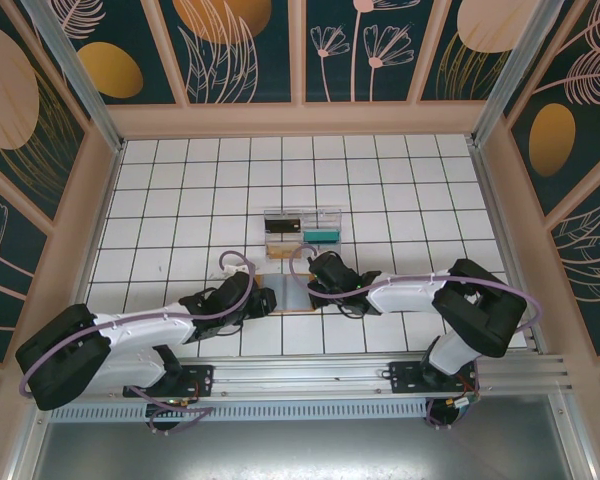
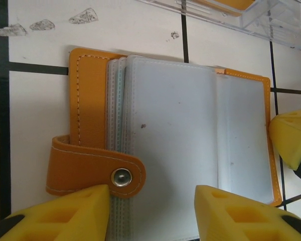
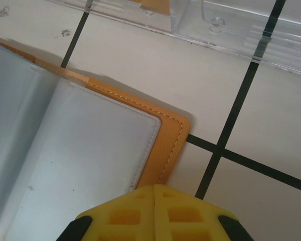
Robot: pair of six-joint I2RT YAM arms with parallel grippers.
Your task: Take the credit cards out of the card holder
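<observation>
The card holder (image 1: pixel 291 291) lies open and flat on the tiles between both grippers. Its cover is tan-orange and its pocket pages (image 2: pixel 180 135) are pale blue-grey and look blank. A snap strap (image 2: pixel 98 173) folds over the left side. My left gripper (image 2: pixel 153 213) hovers open at the holder's near edge, one yellow finger (image 2: pixel 65 216) by the strap and the other over the pages. My right gripper (image 3: pixel 155 201) is shut, its tips at the right edge of the right orange cover (image 3: pixel 165 145). A dark card (image 1: pixel 280 226) and a teal card (image 1: pixel 320 235) stand in the tray behind.
A clear compartmented plastic tray (image 1: pixel 330 215) stands one tile behind the holder, its wall (image 3: pixel 231 25) close ahead of the right gripper. White tiled table (image 1: pixel 180 200) stretches all round, with patterned walls at the sides and back.
</observation>
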